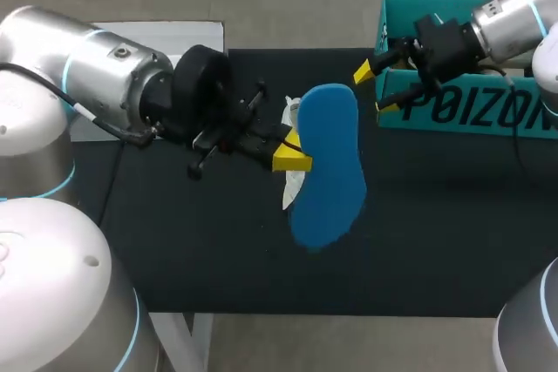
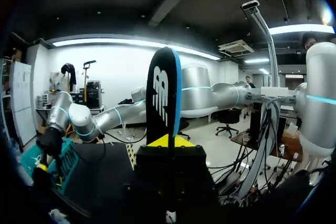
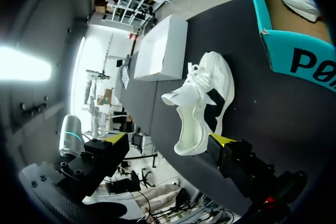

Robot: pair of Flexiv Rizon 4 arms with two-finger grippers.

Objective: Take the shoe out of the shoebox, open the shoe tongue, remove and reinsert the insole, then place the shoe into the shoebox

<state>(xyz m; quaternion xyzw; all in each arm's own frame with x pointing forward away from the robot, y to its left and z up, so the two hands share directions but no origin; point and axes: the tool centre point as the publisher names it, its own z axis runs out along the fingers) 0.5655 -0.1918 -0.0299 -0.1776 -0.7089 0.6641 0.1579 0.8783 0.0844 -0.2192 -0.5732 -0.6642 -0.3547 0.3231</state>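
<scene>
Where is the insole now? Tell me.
Head view: the blue insole is mid-table, held by the left gripper over the white shoe, left of the shoebox.

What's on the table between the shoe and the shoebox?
Nothing: the right wrist view shows only bare table between the shoe and the shoebox. In the head view the insole in the left gripper hides most of the shoe.

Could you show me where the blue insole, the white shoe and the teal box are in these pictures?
Blue insole (image 1: 330, 163), head view: middle of its blue face.
White shoe (image 3: 223, 76), right wrist view: white upper near its toe.
Teal box (image 1: 471, 112), head view: its printed front wall.
</scene>
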